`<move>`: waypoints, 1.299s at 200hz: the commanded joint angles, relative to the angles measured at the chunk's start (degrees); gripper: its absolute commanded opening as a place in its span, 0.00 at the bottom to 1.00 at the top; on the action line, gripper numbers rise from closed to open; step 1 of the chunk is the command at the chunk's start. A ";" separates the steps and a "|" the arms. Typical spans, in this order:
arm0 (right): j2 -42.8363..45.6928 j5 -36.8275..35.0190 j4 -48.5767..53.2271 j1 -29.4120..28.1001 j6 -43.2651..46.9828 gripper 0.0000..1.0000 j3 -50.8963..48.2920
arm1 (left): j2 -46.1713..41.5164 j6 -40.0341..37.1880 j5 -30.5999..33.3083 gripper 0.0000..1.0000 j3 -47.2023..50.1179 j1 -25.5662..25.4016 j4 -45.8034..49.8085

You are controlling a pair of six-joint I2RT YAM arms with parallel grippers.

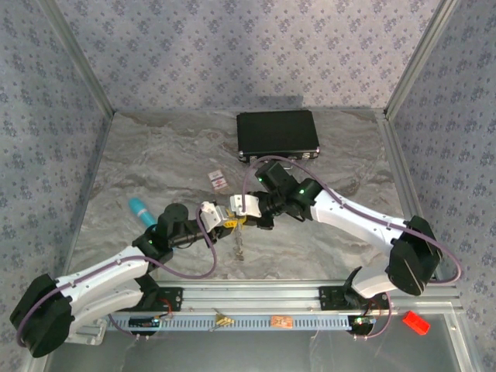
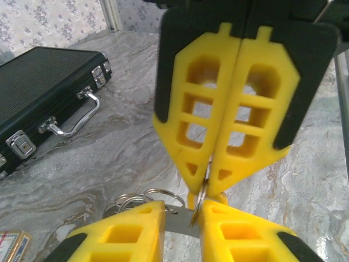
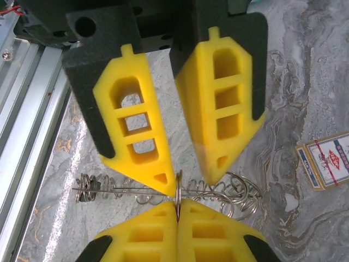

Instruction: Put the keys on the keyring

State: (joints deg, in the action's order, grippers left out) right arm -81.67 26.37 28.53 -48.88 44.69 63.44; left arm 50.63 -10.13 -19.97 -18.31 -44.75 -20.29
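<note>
Judging by how things sit, the threading step itself is what's being worked on, and nothing can be called finished yet. The keyring point(image 3: 178, 188) is held up off the worktop point(image 1: 155, 155), roughly in the middle where both arms meet, and it's seen edge-on as a thin metal line. The right fingers point(image 3: 147, 232) are pressed together and clamped on one edge of it, so that half of the setup looks sorted. The left fingers point(image 3: 136, 131) are stood apart, one either side of the ring's free edge. One tip is just about touching it and worktop can be seen past the other, so no real pinch is shown there. In the left wrist view a flat grey metal piece point(image 2: 179, 225) is seen in the gap between those fingers, right by the ring. It might be a key blade, but it's too close and cropped to be sure, and whether it's gripped can't be told. A jumble of loose wire rings on a thin rod point(image 3: 163, 192) is seen close by the ring. No key can be confirmed as hanging on the ring, so pretty much the whole task is reckoned to be left: a key lined up with the split, pushed in and wound round. The black case point(image 1: 277, 133) at the back is shut and not involved.
</note>
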 commanded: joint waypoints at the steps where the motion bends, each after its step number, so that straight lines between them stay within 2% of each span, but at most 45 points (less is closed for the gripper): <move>1: -0.17 0.57 1.10 -0.48 1.02 0.00 2.38 | 0.34 -0.45 -1.64 0.17 -2.44 -0.09 -1.30; 20: -0.09 1.54 0.18 -0.52 -0.02 0.00 2.26 | 0.85 -0.26 -1.91 0.15 -2.47 -0.15 -1.81; 55: 0.80 3.89 -3.72 0.19 -3.32 0.00 0.01 | 1.17 -0.16 -3.10 0.00 -2.36 -0.08 -2.75; 62: 1.17 4.18 -4.85 0.58 -4.35 0.00 -0.74 | 1.01 -0.15 -3.24 0.00 -2.22 -0.08 -3.06; 88: 3.86 7.36 -11.72 3.91 -10.16 0.25 -5.67 | 0.44 -0.15 -3.10 0.00 -0.74 -0.14 -5.44; 127: 7.70 11.39 -20.08 7.03 -17.10 0.33 -12.89 | 0.22 -0.42 -2.32 0.00 0.86 -0.08 -8.71; 157: 9.19 11.64 -21.60 7.56 -18.88 0.34 -15.24 | 0.17 -0.81 -2.21 0.00 1.51 -0.14 -10.44; 219: 7.39 11.59 -22.23 6.98 -18.78 0.33 -14.02 | -0.18 -0.94 -2.45 0.00 1.69 -0.09 -11.17; 260: 5.89 11.83 -20.45 6.67 -17.63 0.22 -12.86 | -0.49 -0.94 -2.71 0.00 1.67 -0.12 -11.08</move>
State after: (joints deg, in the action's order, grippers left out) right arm -74.85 36.91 7.07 -41.78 26.79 48.69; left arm 51.42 -10.50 -21.63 -16.67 -44.73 -27.24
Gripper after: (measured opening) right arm 0.253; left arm 0.044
